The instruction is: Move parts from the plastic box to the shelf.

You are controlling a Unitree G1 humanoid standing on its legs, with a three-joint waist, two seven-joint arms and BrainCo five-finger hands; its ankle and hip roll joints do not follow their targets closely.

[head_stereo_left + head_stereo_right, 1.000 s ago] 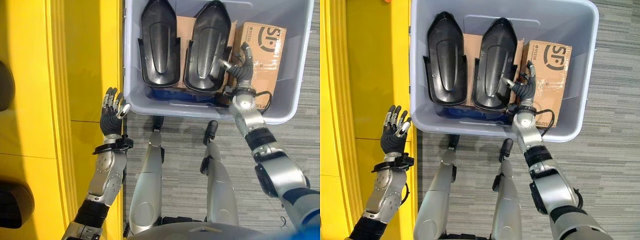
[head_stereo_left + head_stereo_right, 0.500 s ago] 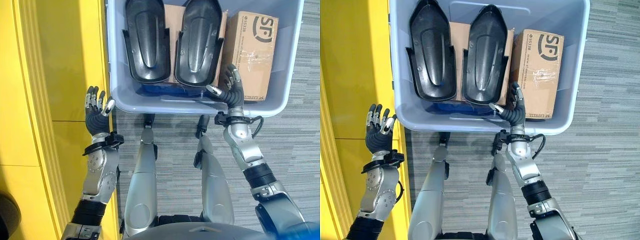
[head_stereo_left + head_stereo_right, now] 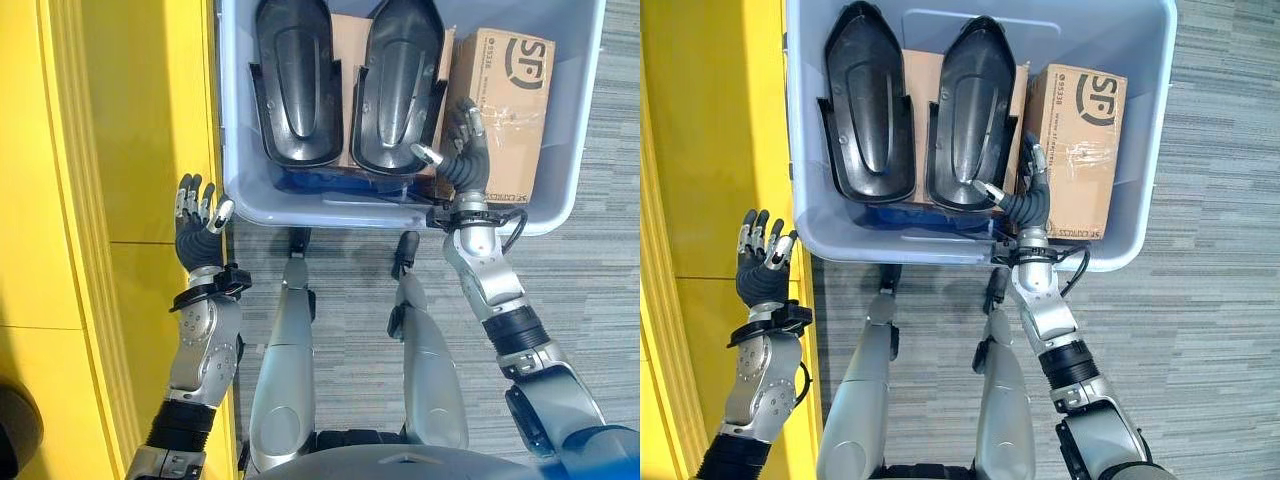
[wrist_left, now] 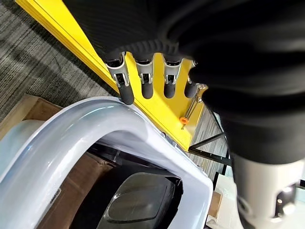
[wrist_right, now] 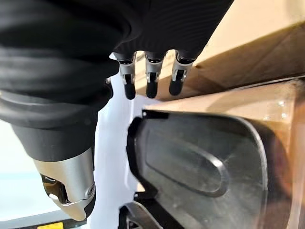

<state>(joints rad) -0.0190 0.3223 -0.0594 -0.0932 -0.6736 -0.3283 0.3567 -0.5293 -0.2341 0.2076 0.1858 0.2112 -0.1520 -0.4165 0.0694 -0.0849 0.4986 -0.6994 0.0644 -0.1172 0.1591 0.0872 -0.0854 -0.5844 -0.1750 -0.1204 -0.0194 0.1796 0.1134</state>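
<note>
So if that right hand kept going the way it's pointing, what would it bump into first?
Probably the right black part or the cardboard box beside it: the right hand points into the gap between them. Depth is hard to judge.

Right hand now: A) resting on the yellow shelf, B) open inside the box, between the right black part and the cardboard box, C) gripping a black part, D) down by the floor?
B: the right hand is open inside the plastic box, between the right black part and the cardboard box, holding nothing.
</note>
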